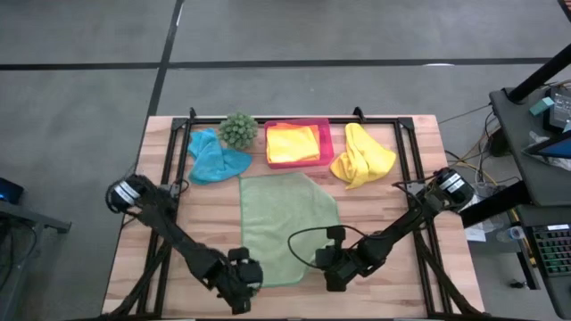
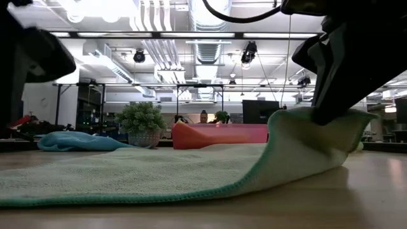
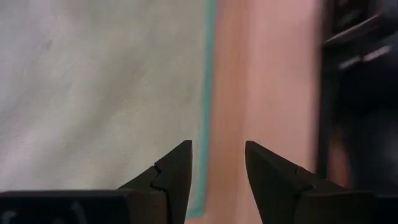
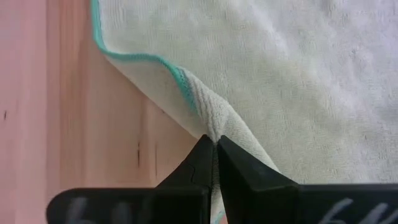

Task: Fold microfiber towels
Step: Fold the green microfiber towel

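Now my right hand [image 4: 216,149] is clenched on the light green towel [image 1: 285,218], lifting its teal-hemmed corner off the worktop [image 1: 393,201]. My left hand [image 3: 217,165] hangs released over the opposite edge; the rest lies flat.

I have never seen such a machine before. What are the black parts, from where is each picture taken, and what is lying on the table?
The black parts are two robot arms at a wooden table. One picture looks straight down, one looks level across the tabletop, and two come from cameras on the wrists.

A light green towel lies spread in the middle. Farther back are a teal blue towel, a small spiky green plant, a pink tray holding a folded yellow towel, and a crumpled yellow towel.

The right gripper has its fingers shut on the green towel's near edge, lifting it slightly. The left gripper is at the opposite near corner, fingers apart and holding nothing.
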You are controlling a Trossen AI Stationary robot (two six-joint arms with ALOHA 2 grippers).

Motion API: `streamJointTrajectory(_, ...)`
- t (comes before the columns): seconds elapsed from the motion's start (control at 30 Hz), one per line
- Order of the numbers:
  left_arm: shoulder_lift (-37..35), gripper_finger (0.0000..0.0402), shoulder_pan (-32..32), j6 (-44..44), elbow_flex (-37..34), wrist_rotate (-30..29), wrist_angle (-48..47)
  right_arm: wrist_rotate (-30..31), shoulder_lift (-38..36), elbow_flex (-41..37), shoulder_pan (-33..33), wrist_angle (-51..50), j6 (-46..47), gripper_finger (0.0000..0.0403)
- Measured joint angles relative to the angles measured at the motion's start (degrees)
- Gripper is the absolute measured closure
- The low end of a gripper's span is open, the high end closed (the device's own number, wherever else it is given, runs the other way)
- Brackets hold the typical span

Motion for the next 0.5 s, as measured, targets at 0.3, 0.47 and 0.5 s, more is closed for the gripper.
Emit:
streamJointTrajectory(0.3,12.8,0.0268,-1.0,5.3,19.5,1.4,-24.2,0.0,0.0,-0.8,0.0,0.2,0.5,0.0394)
streamJointTrajectory(0.47,14.7,0.0258,-1.0,5.9,21.2,1.3,-28.5,0.0,0.0,-1.6,-0.1,0.3,0.5,0.0394)
streamJointTrajectory(0.5,14.8,0.0251,-1.0,5.8,21.1,1.4,-28.4,-0.1,0.0,-1.7,-0.1,0.3,0.8,0.0394)
